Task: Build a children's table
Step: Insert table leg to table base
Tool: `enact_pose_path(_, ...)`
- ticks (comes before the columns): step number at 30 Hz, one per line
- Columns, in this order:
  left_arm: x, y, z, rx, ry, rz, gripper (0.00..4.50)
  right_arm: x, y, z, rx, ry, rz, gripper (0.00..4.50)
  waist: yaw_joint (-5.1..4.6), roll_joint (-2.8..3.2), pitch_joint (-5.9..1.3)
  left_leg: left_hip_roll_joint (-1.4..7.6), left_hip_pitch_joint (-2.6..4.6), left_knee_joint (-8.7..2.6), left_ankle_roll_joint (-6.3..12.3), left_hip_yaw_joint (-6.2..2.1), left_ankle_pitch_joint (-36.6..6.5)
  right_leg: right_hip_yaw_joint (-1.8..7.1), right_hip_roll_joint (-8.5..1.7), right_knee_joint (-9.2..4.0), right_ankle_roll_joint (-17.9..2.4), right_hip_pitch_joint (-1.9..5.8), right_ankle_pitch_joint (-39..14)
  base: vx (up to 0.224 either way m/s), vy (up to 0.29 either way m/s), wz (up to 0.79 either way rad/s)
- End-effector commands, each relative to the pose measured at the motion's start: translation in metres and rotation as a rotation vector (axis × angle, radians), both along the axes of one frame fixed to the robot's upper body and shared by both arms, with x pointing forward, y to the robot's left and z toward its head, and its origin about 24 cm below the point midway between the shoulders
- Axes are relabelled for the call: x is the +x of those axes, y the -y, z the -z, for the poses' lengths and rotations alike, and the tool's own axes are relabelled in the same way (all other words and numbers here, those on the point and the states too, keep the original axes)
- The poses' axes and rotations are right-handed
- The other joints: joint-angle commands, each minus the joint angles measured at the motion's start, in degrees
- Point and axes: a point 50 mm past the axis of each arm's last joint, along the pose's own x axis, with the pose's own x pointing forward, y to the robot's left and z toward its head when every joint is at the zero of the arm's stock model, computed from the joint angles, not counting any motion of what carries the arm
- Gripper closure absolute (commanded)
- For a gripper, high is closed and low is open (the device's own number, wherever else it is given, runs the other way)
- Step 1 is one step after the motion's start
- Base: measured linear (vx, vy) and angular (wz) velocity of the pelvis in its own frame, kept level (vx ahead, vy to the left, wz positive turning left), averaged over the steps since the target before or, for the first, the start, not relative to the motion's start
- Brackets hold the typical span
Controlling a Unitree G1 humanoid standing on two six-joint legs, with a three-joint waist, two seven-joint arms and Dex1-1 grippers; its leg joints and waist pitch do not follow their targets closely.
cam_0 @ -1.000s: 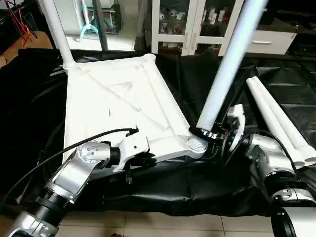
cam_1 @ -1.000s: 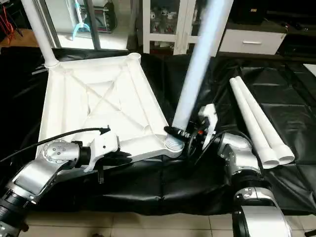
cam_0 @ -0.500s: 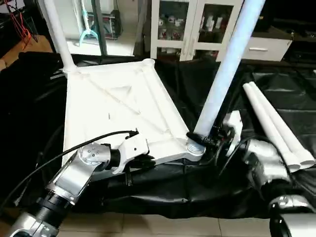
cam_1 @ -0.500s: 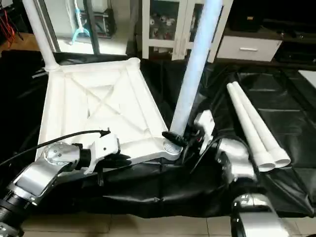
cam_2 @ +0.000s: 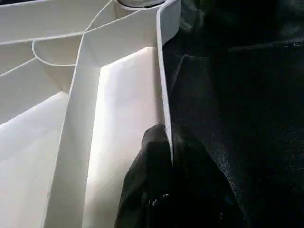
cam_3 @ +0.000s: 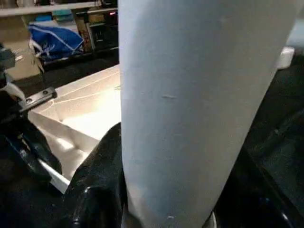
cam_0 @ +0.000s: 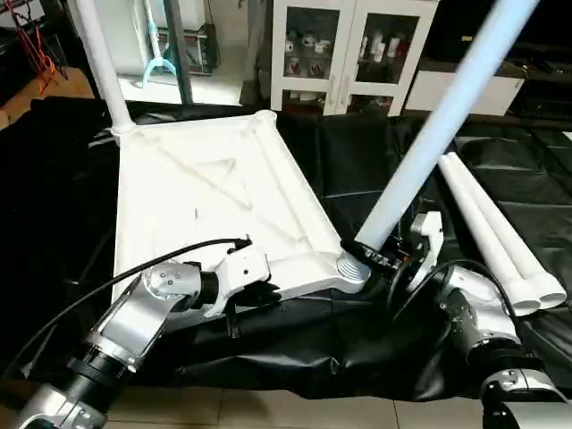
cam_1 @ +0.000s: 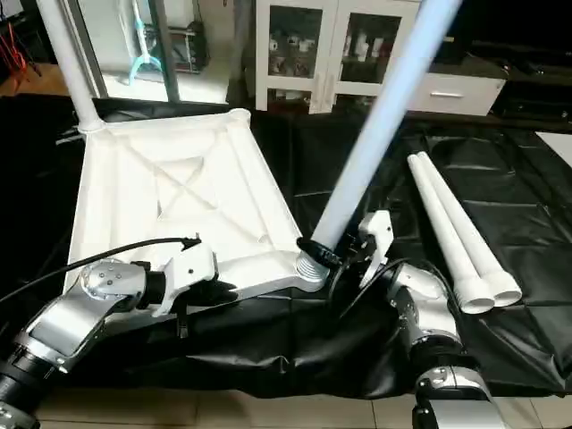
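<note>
The white tabletop (cam_0: 214,188) lies underside up on a black cloth. One white leg (cam_0: 96,54) stands upright in its far left corner socket. My left gripper (cam_0: 259,293) is shut on the tabletop's near rim (cam_2: 161,95), one black finger (cam_2: 152,156) on each side of it. My right gripper (cam_0: 371,255) is shut around the base of a second leg (cam_0: 429,134), which sits at the near right corner socket (cam_0: 351,266) and leans to the right. That leg (cam_3: 199,109) rises close beside a black finger (cam_3: 95,190) in the right wrist view.
Two loose white legs (cam_0: 500,237) lie side by side on the black cloth (cam_0: 375,161) to the right. A white glass-door cabinet (cam_0: 349,45) stands behind. Tiled floor (cam_0: 268,411) shows at the near edge of the cloth.
The leg in my right gripper has tipped further to the right. My left gripper has stayed on the rim. The camera has shifted a little.
</note>
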Motion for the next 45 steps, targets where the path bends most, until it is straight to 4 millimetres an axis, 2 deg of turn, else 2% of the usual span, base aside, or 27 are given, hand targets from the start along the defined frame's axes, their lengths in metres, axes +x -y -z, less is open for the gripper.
enact_pose_path(1,-0.008,-0.004,0.014,0.064,-0.075,0.039,4.50,-0.025,0.020,0.038,-0.098,-0.226,0.018,2.62,-0.73,0.63,-0.61,1.12,1.10,-4.47,-1.08,-0.35,-22.8,2.52,-3.41,-6.69,-12.1,-0.73,-11.5,0.000,0.000,0.00)
enact_pose_path(3,-0.009,-0.004,0.014,0.065,-0.077,0.041,4.50,-0.033,0.020,0.041,-0.148,-0.258,-0.094,2.62,-0.59,0.60,-0.75,1.13,0.96,-4.42,-0.48,-0.23,-20.3,2.42,-3.32,-6.55,-12.4,-0.42,-8.1,0.000,0.000,0.00)
enact_pose_path(4,-0.009,-0.004,0.014,0.065,-0.077,0.041,4.50,-0.033,0.020,0.041,-0.148,-0.258,-0.094,2.62,-0.53,0.64,-0.82,1.14,0.97,-4.39,-0.28,-0.19,-19.4,2.36,-3.29,-6.48,-12.6,-0.33,-6.7,0.000,0.000,0.00)
enact_pose_path(5,-0.009,-0.004,0.014,0.065,-0.078,0.042,4.50,-0.040,0.019,0.045,-0.210,-0.277,-0.173,2.62,-0.45,0.70,-0.95,1.17,0.95,-4.33,0.14,-0.11,-17.3,2.26,-3.23,-6.29,-13.0,-0.11,-3.5,0.000,0.000,0.00)
enact_pose_path(7,-0.009,-0.004,0.015,0.065,-0.079,0.043,4.50,-0.043,0.020,0.048,-0.249,-0.293,-0.211,2.62,-0.30,0.66,-1.07,1.09,0.89,-4.07,0.92,0.06,-14.2,2.16,-3.08,-5.89,-13.4,0.17,2.5,0.000,0.000,0.00)
enact_pose_path(9,-0.009,-0.004,0.015,0.065,-0.080,0.044,4.50,-0.047,0.021,0.051,-0.284,-0.308,-0.238,2.62,-0.28,0.68,-1.08,1.03,0.93,-4.01,1.15,0.12,-13.9,2.07,-3.05,-5.81,-13.5,0.29,4.0,0.026,0.003,0.03)
enact_pose_path(12,-0.009,-0.004,0.015,0.065,-0.081,0.045,4.50,-0.048,0.023,0.054,-0.331,-0.319,-0.241,2.62,-0.32,0.50,-0.85,1.00,0.90,-4.16,0.94,0.16,-15.2,2.09,-3.12,-6.07,-13.2,0.26,1.9,0.000,0.000,0.00)
enact_pose_path(15,-0.010,-0.004,0.015,0.065,-0.082,0.046,4.50,-0.048,0.023,0.054,-0.338,-0.316,-0.227,2.62,-0.47,0.34,-0.13,1.04,1.40,-4.77,-0.81,-0.16,-22.8,2.35,-3.60,-7.29,-11.4,-0.22,-12.9,0.000,0.000,0.00)
enact_pose_path(17,-0.011,-0.005,0.015,0.065,-0.087,0.051,4.50,-0.045,0.023,0.051,-0.325,-0.311,-0.217,2.62,-0.45,0.38,-0.27,1.18,1.44,-4.91,-0.99,-0.35,-22.5,2.51,-3.67,-7.50,-10.7,-0.19,-14.6,0.000,0.000,0.00)
enact_pose_path(24,-0.014,-0.002,0.010,0.033,-0.094,0.099,4.50,-0.043,0.025,0.041,-0.269,-0.304,-0.281,2.62,-0.47,0.56,-0.42,1.30,1.39,-5.01,-0.49,-0.32,-21.0,2.39,-3.35,-7.21,-11.6,-0.05,-10.0,0.000,0.000,0.00)
enact_pose_path(28,-0.019,0.000,0.006,0.024,-0.111,0.165,4.50,-0.048,0.031,0.032,-0.286,-0.291,-0.401,2.62,-0.21,0.77,-0.94,1.39,1.26,-4.70,0.93,-0.14,-15.5,2.00,-3.00,-6.44,-12.6,0.67,0.8,0.000,0.000,0.00)
enact_pose_path(30,-0.019,0.000,0.006,0.040,-0.103,0.178,4.50,-0.052,0.033,0.029,-0.295,-0.292,-0.450,2.62,-0.02,0.80,-1.17,1.24,1.16,-4.25,2.06,-0.03,-11.0,1.72,-2.80,-5.91,-13.1,1.09,8.8,0.000,0.000,0.00)
enact_pose_path(32,-0.019,0.000,0.006,0.042,-0.099,0.182,4.50,-0.053,0.034,0.027,-0.290,-0.294,-0.466,2.62,0.11,0.68,-1.27,1.11,1.10,-3.94,2.81,0.11,-9.5,1.69,-2.80,-5.62,-13.1,1.23,12.5,0.000,0.000,0.00)
enact_pose_path(37,-0.016,0.002,0.001,0.029,-0.080,0.183,4.50,-0.046,0.038,0.018,-0.226,-0.277,-0.404,2.62,0.35,0.61,-1.40,1.12,1.07,-3.92,2.45,0.07,-9.3,1.60,-2.93,-5.59,-12.8,1.49,12.2,0.000,0.000,0.00)
enact_pose_path(40,-0.016,0.003,-0.002,0.017,-0.077,0.198,4.50,-0.036,0.043,0.014,-0.177,-0.272,-0.291,2.62,0.35,0.66,-1.55,1.15,0.92,-3.80,2.32,-0.01,-8.0,1.55,-2.85,-5.35,-12.8,1.58,13.6,0.000,0.000,0.00)
enact_pose_path(42,-0.016,0.004,-0.002,0.016,-0.080,0.201,4.50,-0.034,0.044,0.013,-0.169,-0.271,-0.265,2.62,0.25,0.64,-1.43,1.15,0.91,-3.88,2.11,0.01,-8.8,1.48,-2.92,-5.42,-13.1,1.46,12.6,0.000,0.000,0.00)
enact_pose_path(43,-0.016,0.003,-0.001,0.025,-0.082,0.206,4.50,-0.031,0.045,0.012,-0.153,-0.270,-0.234,2.62,0.27,0.73,-1.54,1.23,1.02,-3.97,1.62,0.00,-9.9,1.53,-3.06,-5.58,-13.3,1.52,10.1,0.000,0.000,0.00)
enact_pose_path(45,-0.016,0.002,0.000,0.031,-0.081,0.205,4.50,-0.028,0.047,0.011,-0.127,-0.275,-0.184,2.62,0.27,0.61,-1.70,1.22,0.98,-3.88,1.53,0.01,-9.3,1.59,-3.09,-5.50,-13.4,1.65,10.2,0.000,0.000,0.00)
